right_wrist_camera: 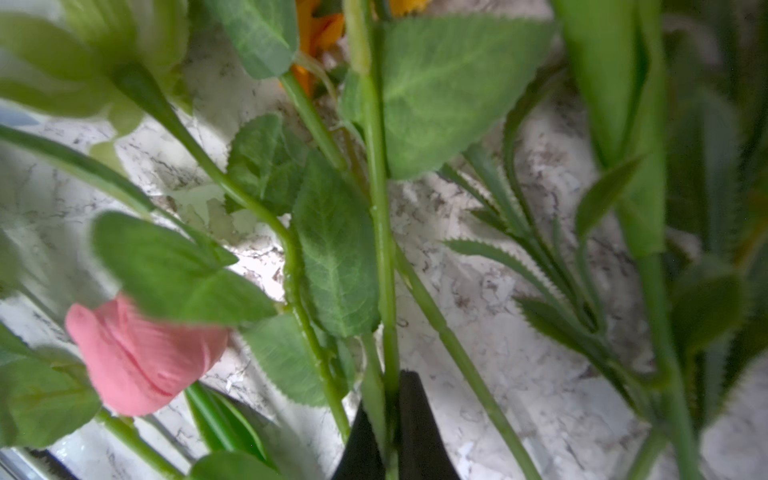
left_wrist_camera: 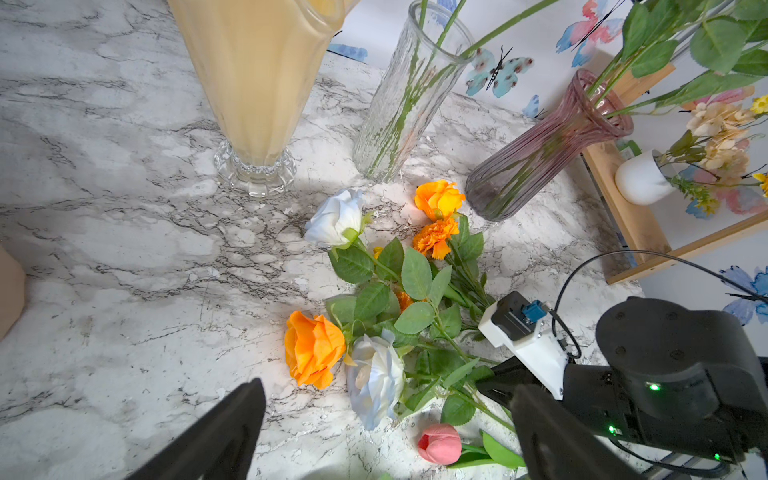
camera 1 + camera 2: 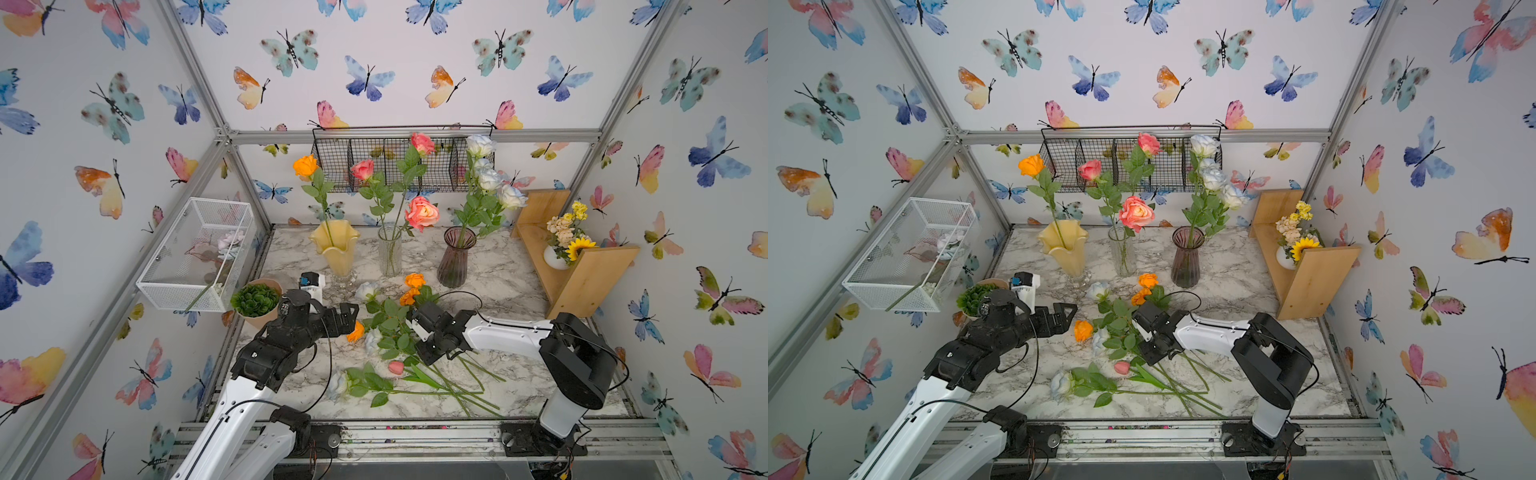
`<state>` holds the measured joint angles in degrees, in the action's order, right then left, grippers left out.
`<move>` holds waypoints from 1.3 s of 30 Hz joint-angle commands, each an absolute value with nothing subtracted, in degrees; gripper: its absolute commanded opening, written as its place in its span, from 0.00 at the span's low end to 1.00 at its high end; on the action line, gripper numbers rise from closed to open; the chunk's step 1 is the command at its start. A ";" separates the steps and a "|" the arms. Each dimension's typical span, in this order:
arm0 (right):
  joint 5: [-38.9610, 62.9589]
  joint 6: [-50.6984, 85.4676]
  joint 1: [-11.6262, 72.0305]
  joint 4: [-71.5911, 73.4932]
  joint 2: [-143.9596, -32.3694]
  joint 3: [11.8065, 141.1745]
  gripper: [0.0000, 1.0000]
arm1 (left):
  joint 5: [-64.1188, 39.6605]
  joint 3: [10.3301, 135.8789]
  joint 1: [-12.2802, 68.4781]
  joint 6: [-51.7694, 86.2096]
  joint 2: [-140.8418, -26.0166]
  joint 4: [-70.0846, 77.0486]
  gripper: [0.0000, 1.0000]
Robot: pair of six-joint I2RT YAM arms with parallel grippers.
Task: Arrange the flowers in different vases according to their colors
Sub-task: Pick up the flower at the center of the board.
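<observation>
Lifting slowly should keep neighbours untangled: right gripper is clamped on one green stem in the flower pile lying before the purple vase; its bloom is possibly white. Left gripper hangs wide open.

The table has a smooth, marble-patterned, glossy top. The yellow vase, clear ribbed vase and purple ribbed vase are shiny glass. The orange rose has matt cloth petals; the green stem looks like smooth plastic.
</observation>
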<state>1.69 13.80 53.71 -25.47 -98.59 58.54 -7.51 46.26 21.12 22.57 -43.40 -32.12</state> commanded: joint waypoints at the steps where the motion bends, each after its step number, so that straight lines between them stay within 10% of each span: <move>1: -4.17 10.04 54.05 -30.09 -95.17 61.74 0.02 | -6.61 45.79 21.27 22.72 -44.03 -31.90 0.99; 21: -3.70 -0.65 54.05 -13.91 -84.39 58.26 0.02 | -12.83 46.60 21.36 23.90 -45.43 -30.69 0.99; 31: 1.94 0.76 54.05 -8.05 -83.95 57.06 0.02 | -8.04 35.08 32.78 44.85 -44.17 -0.89 1.00; 39: 3.14 0.91 54.05 -6.36 -82.80 55.95 0.02 | -2.32 35.35 35.86 43.58 -52.73 8.63 0.66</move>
<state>1.32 0.43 53.71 -8.40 -84.49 56.62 -6.35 34.28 35.62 43.40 -49.80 2.42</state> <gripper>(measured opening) 0.078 0.680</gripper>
